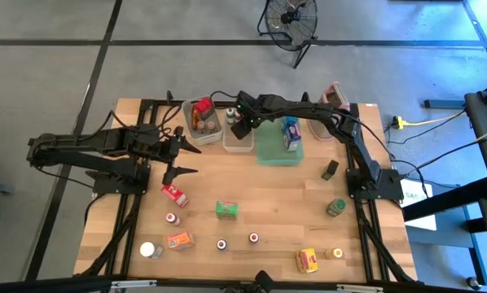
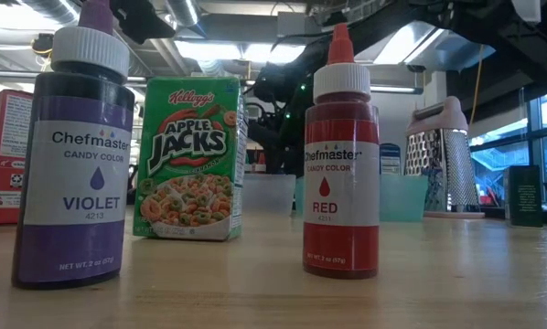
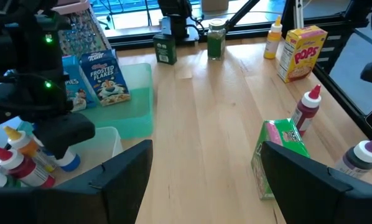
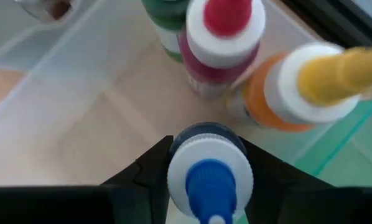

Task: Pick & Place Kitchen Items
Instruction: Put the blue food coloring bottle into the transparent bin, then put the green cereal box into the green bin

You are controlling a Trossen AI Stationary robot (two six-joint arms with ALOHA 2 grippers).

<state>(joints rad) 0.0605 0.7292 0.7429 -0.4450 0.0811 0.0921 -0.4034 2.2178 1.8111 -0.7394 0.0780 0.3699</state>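
Observation:
My right gripper (image 1: 242,124) is at the table's far side, over a clear bin (image 1: 238,140), shut on a small blue-capped bottle (image 4: 209,180). In that bin stand a red-capped bottle (image 4: 220,37), an orange bottle with a yellow tip (image 4: 304,87) and a green one (image 4: 167,18). My left gripper (image 1: 181,156) waits open at the table's left, holding nothing. Loose items lie on the near half: a green box (image 1: 225,209), a red packet (image 1: 175,194), and small bottles (image 1: 253,238). My right gripper pinches the blue-capped bottle at its white collar (image 4: 180,180), one finger (image 4: 150,171) on each side. The fingers come from above, slanting down. The bottle hangs upright below them (image 3: 66,160); whether its base rests on the bin floor I cannot tell.
A second clear bin (image 1: 201,120) with red items stands left of the first; a green tray (image 1: 278,146) with a cereal box is to its right. A grater (image 1: 335,95) stands far right. A yellow box (image 1: 308,260) and green jar (image 1: 335,207) sit near right.

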